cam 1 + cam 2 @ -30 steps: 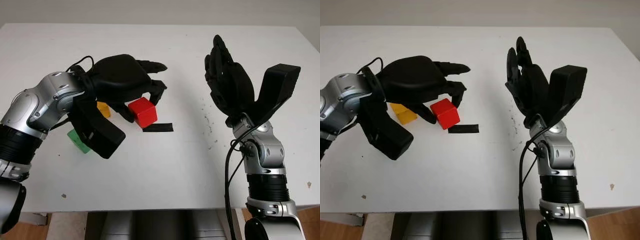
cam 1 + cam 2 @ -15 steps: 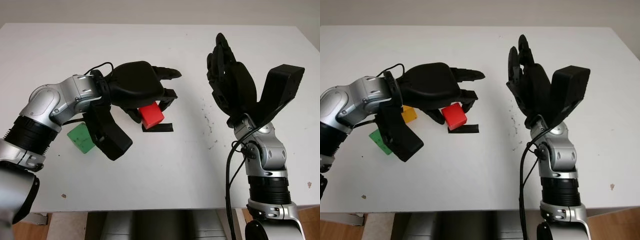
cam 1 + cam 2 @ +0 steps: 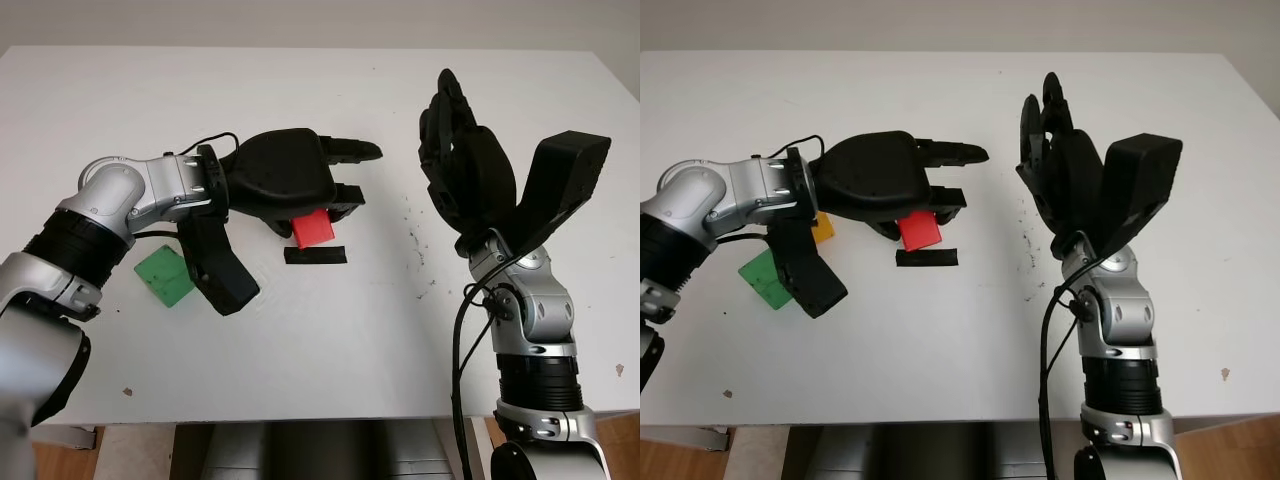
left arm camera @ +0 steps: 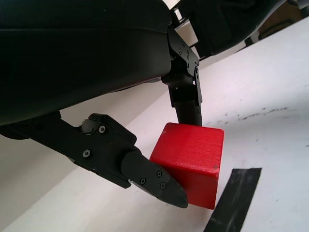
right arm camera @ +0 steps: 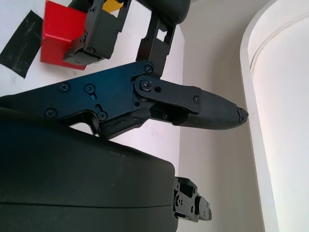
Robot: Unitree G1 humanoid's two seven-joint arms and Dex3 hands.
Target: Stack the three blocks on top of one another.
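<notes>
My left hand (image 3: 318, 208) is shut on the red block (image 3: 312, 232), with fingers (image 4: 149, 176) pressing opposite faces. The block sits just behind a strip of black tape (image 3: 315, 255); I cannot tell whether it touches the table. The green block (image 3: 165, 277) lies flat on the table to the left, under my left forearm. The yellow block (image 3: 823, 228) peeks out behind the left wrist, mostly hidden. My right hand (image 3: 455, 150) is raised above the table's right half, open and holding nothing.
The white table (image 3: 330, 340) has small dark specks (image 3: 415, 245) between the two hands. Bare surface lies in front of the tape and toward the near edge. A wall stands behind the far edge.
The left hand has carried the red block to the right, over the back of the tape, uncovering the green block. The right hand has barely moved.
</notes>
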